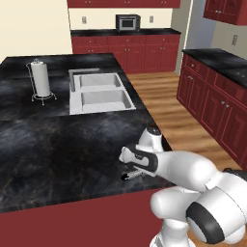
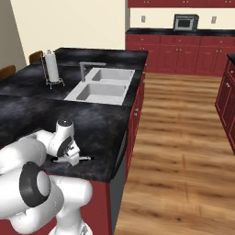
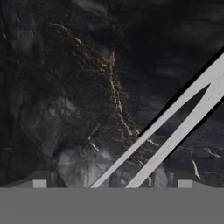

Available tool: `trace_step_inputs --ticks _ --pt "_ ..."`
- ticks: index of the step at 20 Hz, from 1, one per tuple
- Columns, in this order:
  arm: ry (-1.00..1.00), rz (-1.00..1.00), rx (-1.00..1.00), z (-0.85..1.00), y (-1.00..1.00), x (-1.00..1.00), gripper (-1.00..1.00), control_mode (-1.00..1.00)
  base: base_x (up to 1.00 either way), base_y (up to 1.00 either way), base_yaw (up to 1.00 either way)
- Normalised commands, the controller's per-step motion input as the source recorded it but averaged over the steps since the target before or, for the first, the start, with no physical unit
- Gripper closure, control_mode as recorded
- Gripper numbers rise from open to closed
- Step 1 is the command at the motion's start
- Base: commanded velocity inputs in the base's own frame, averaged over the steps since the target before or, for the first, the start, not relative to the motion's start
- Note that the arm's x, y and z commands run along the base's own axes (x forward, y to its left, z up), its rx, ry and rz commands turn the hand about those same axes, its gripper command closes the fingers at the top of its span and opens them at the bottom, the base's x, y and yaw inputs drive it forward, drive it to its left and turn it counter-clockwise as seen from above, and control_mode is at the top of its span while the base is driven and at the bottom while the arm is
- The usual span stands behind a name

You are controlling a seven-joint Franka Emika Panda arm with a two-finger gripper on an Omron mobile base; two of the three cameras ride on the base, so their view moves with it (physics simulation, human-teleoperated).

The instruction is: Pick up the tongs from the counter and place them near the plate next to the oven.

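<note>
The tongs [image 3: 175, 127] lie flat on the counter [image 1: 58, 144], close to its front edge and toward the front right corner, well apart from the white double sink [image 1: 100, 91] set along the right edge farther back. In the hand view their two thin silver-grey arms run side by side on a diagonal from the lower middle up to the right edge, against the black marbled stone with its gold and white veins. The gripper [image 1: 129, 170] hangs low over that spot, pointing down at the stone, with the tongs' end [image 1: 131, 175] sticking out from under it in the left base view, and the tongs [image 2: 79, 159] showing as a thin line beside the hand in the right base view. The jaws stand spread wide with nothing between them; the finger tips [image 3: 39, 183] sit far apart at the bottom of the hand view, one on either side of the tongs. A paper towel holder [image 1: 40, 79] stands upright toward the back left of the counter. A microwave [image 1: 128, 22] sits on the far wall counter. No writing, brand or label can be read on anything here
</note>
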Motion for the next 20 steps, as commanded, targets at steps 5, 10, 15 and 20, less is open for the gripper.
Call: trace_step_inputs --ticks 5,10,15,20 --pt "-0.12 0.0 -0.05 -0.36 0.04 0.01 -1.0 -1.0 0.0 0.0 0.0" --pt "-0.17 0.0 -0.05 -0.41 0.03 0.0 -1.0 -1.0 0.0 0.0 0.0" --pt "-0.07 0.0 -0.02 -0.47 0.0 0.0 1.0 -1.0 0.0 0.0 0.0" --pt "-0.07 -0.02 0.0 -0.62 0.0 -0.07 1.0 -1.0 0.0 0.0 0.0"
